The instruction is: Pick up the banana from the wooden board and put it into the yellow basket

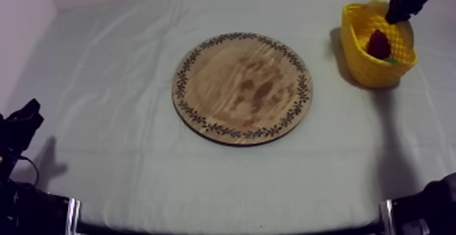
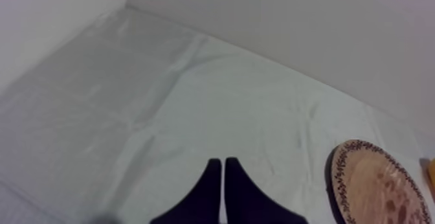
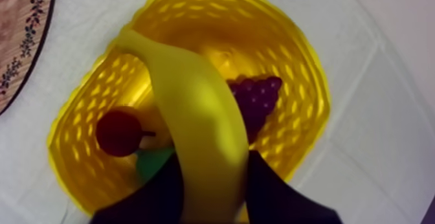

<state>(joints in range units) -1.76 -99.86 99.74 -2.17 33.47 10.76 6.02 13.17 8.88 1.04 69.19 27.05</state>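
The yellow banana (image 3: 194, 123) shows between the black fingers of my right gripper (image 3: 213, 175), which is part open and does not hold it yet. It lies in the open yellow basket (image 3: 304, 65). From above, my right gripper (image 1: 397, 10) is at the back rim of the basket (image 1: 370, 68) at the far right. The round wooden board (image 1: 242, 87) in the table's middle has nothing on it. My left gripper (image 1: 24, 119) sits low at the left, and its fingers lie together as a wedge (image 2: 223, 165).
Inside the basket lie a small red fruit (image 3: 118, 133), a bunch of purple grapes (image 3: 259, 97) and a green piece (image 3: 152, 165) partly under the banana. The board's patterned rim (image 3: 22, 32) lies just left of the basket. Bare cloth surrounds the board.
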